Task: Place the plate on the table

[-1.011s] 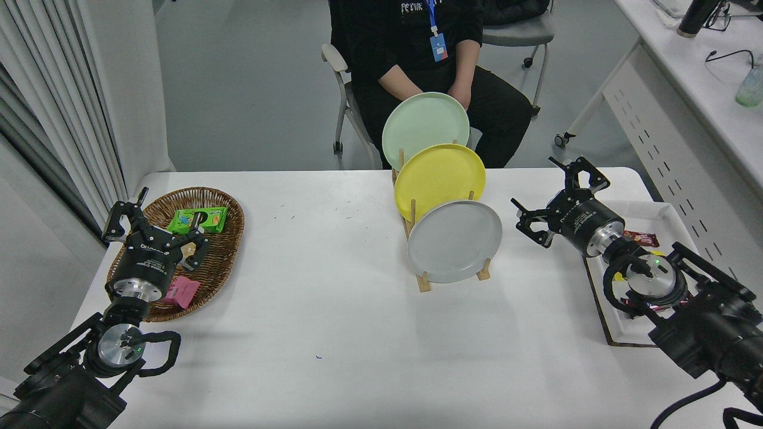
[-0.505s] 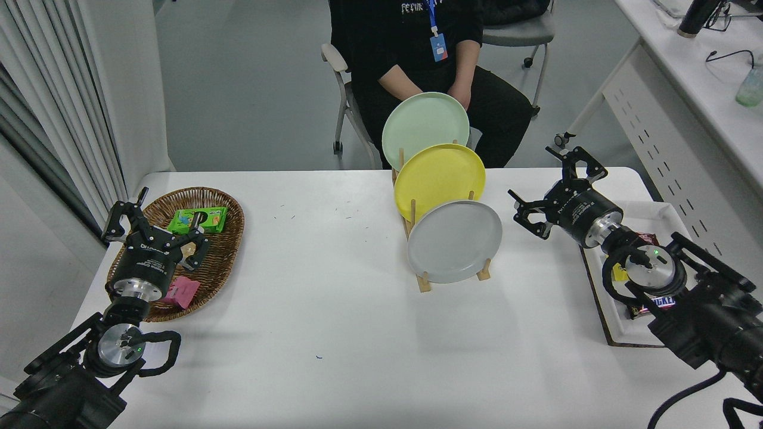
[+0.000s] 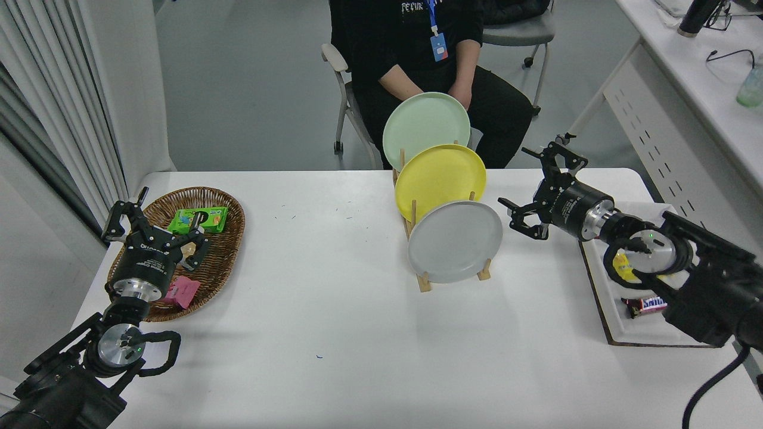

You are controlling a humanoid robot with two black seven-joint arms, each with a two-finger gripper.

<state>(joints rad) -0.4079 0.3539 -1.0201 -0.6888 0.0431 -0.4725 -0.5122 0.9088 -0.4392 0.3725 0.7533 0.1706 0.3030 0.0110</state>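
Grey plate (image 3: 455, 241) standing on edge in the front slot of a wooden rack (image 3: 424, 282), centre of the white table (image 3: 334, 333), leaning back toward twelve o'clock. Probably stiff, smooth and breakable, light enough for one pincer; slick glaze likely, so a firm pinch across the raised rim. Best hold judged to be the free edge at three o'clock, nearest the right gripper (image 3: 533, 187), which hovers just beside that edge without touching, fingers spread wide and empty. Left gripper (image 3: 152, 223) parked at eight o'clock over a wicker basket (image 3: 223, 253) of snack packets, fingers apart, holding nothing.

Yellow plate (image 3: 440, 179) directly behind the grey one, overlapping its upper edge; mint-green plate (image 3: 424, 128) behind that. Whether the grey and yellow plates touch: hard to tell from this angle. Rack posts at the plate's foot call for a lift up before any pull outward. White tray (image 3: 596, 280) with candy bars at four o'clock, under the right arm. Person seated at twelve o'clock, hands in lap, behind the rack. Bare tabletop at six o'clock offers a landing spot
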